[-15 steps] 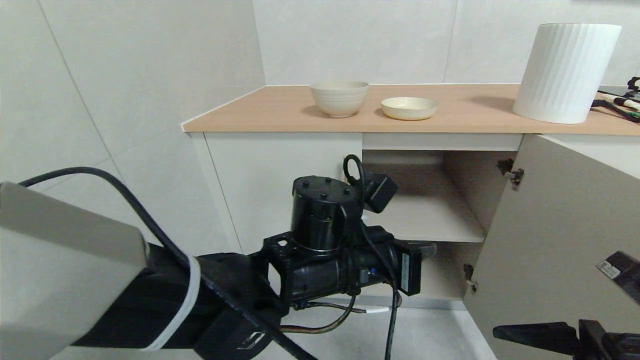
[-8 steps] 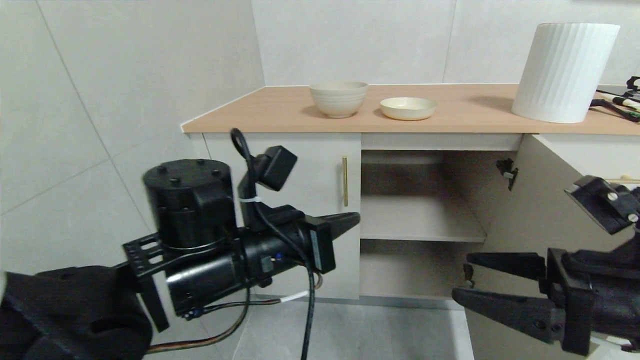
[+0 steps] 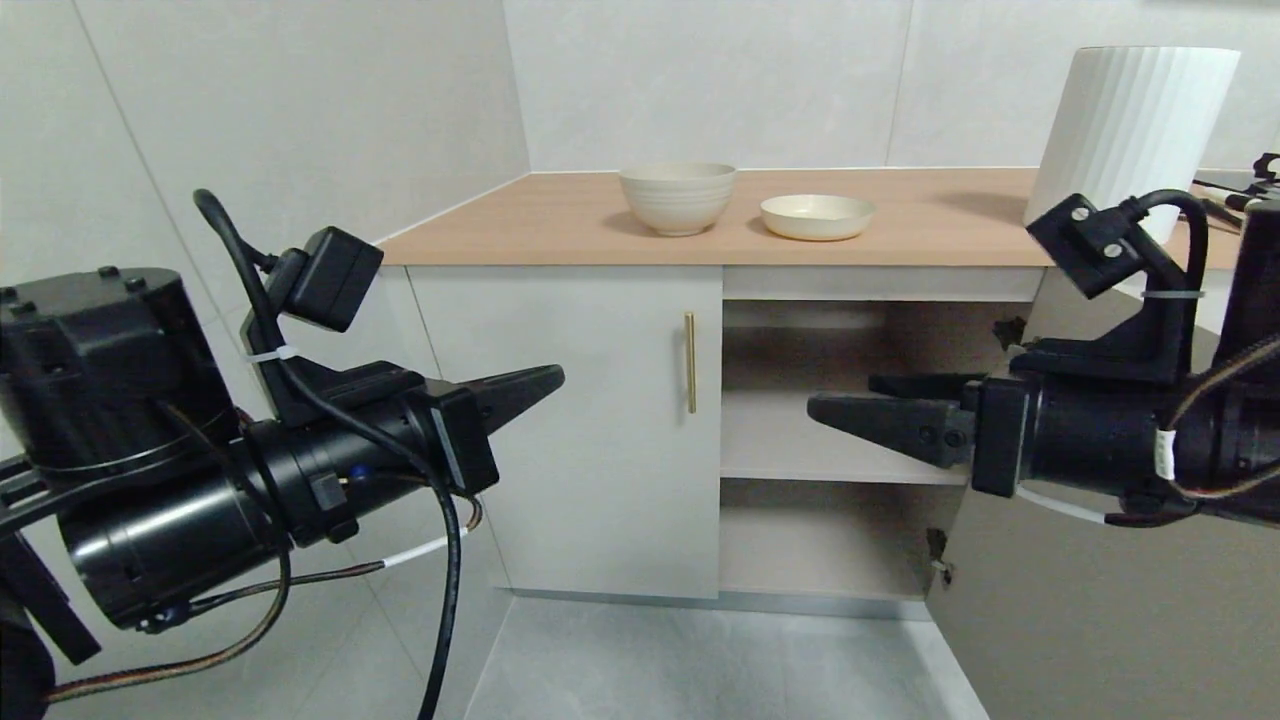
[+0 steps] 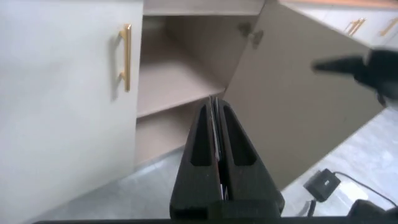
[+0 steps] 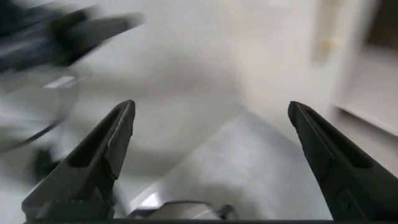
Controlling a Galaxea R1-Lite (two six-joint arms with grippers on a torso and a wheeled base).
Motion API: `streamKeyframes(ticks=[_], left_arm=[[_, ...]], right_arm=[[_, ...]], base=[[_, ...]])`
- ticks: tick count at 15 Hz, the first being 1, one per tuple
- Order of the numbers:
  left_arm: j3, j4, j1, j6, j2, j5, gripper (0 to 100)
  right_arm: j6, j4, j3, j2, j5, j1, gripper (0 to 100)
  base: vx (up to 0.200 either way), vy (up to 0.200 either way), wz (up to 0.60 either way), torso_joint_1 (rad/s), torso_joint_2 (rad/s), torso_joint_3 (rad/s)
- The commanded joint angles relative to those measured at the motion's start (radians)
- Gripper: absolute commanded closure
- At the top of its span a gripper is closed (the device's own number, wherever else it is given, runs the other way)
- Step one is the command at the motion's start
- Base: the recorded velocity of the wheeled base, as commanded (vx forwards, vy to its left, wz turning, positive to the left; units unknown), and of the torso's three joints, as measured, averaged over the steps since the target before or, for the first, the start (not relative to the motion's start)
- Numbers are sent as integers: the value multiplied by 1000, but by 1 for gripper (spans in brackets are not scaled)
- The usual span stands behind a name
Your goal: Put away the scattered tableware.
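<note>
A ribbed cream bowl and a shallow cream dish sit side by side on the wooden countertop, above the cabinet. My left gripper hangs shut and holds nothing, in front of the closed left cabinet door, well below the bowl. In the left wrist view its fingers are pressed together. My right gripper is open and holds nothing, level with the open cabinet's shelf; its fingers stand wide apart.
The right cabinet door is swung open toward me. A gold handle marks the closed left door. A tall white ribbed container stands on the counter's right, with dark utensils beyond it. Grey floor lies below.
The left arm swung left and upward, away from the cabinet opening. The right arm rose from the lower right corner up to shelf level, its gripper staying open.
</note>
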Motion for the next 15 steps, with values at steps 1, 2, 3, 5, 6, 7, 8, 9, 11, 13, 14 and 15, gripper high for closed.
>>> streamKeyframes(ticks=[1,2,3,5,6,7,8,9,11,13,14,15], left_arm=[[-13,20,4,-1,-1,-1,100],[-39,29,4,-1,13,-1,100],[-40,34,4,-1,9,-1,0],[-56,28,4,-9,8,1,0],[-57,28,4,-9,8,2,0],[-57,24,4,-7,-9,5,0],[-51,24,4,-7,-35,4,0],[-49,24,13,-7,-49,5,0],[-53,24,25,-6,-53,5,0],[-54,24,28,-3,-55,4,0],[-54,24,31,-3,-55,4,0],[-57,28,40,-1,-55,4,0]], right_arm=[[5,34,-44,60,-81,0,0],[5,38,-49,61,-138,0,0],[5,40,-52,57,-178,0,0],[5,110,-101,30,-235,0,0],[5,133,-109,26,-241,0,0],[9,224,-153,21,-259,2,0],[36,256,-178,26,-281,3,0],[59,259,-193,34,-296,3,0],[63,261,-198,37,-301,3,0],[63,261,-198,34,-302,3,0],[63,261,-198,34,-302,5,0],[63,261,-198,34,-302,5,0]], base=[[0,0,0,0,0,0],[0,0,0,0,0,0],[0,0,0,0,0,0],[0,0,0,0,0,0],[0,0,0,0,0,0],[0,0,0,0,0,0],[0,0,0,0,0,0],[0,0,0,0,0,0],[0,0,0,0,0,0],[0,0,0,0,0,0],[0,0,0,0,0,0],[0,0,0,0,0,0]])
